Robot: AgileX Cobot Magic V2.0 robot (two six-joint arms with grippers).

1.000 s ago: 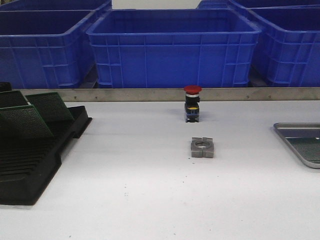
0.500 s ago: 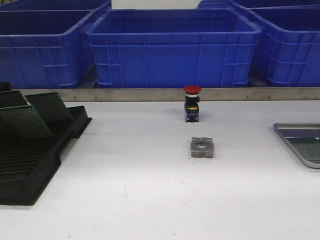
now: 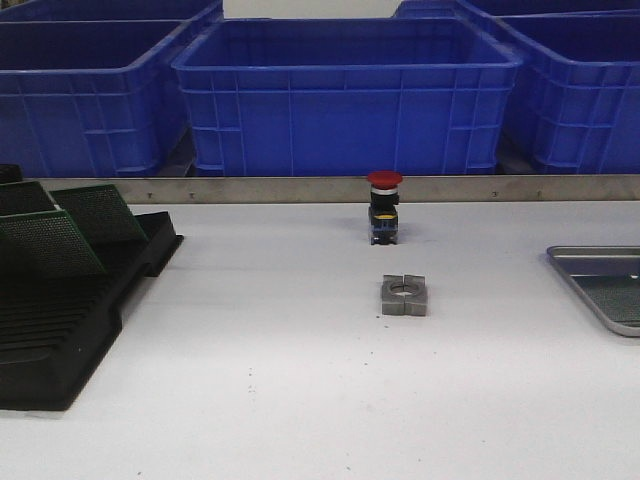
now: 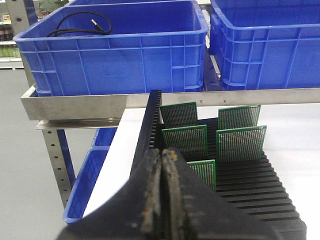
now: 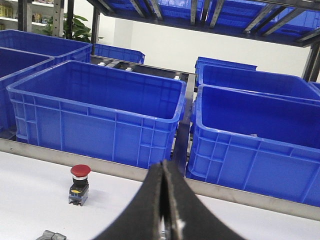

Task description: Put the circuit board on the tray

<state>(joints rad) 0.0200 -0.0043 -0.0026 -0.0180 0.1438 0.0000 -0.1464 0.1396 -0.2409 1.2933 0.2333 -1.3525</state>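
— Where's the circuit board (image 3: 45,243)?
— Thin, green, dotted with holes, standing tilted in the black ribbed rack (image 3: 60,330) at the surface's (image 3: 280,380) left. The silver rimmed tray (image 3: 600,285) sits far right.
— The claws?
— Left claw (image 4: 162,200) and right claw (image 5: 162,200) are both closed, empty.

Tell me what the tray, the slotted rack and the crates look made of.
The tray looks like metal: silver-grey with a dull sheen and a raised rim. The slotted rack seems to be matte black plastic, moulded in fine ribs. The crates look like glossy blue moulded plastic, with ribbed walls.
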